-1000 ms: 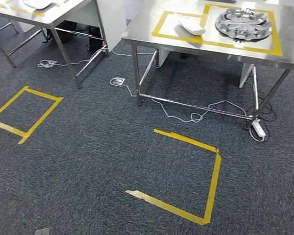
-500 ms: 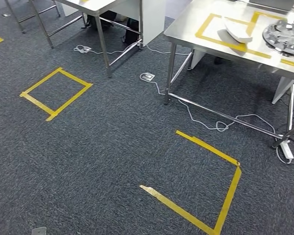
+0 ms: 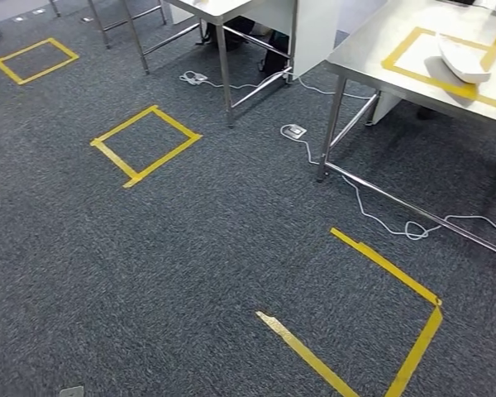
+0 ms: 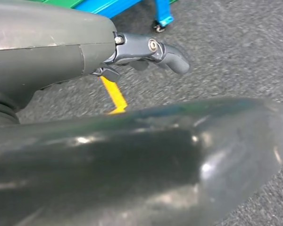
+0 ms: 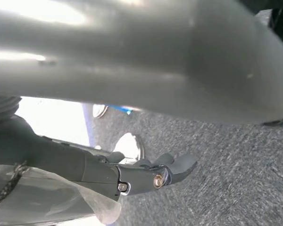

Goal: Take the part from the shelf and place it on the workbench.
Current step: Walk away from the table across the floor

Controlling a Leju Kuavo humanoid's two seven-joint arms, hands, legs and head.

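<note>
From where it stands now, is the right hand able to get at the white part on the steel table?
Probably not. The white part lies far off on the steel table, across carpet, and the right hand hangs low by the floor.

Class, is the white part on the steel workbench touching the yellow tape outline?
Touching. In the head view the white part lies on the workbench with its far end overlapping the yellow tape outline; no gap shows there.
</note>
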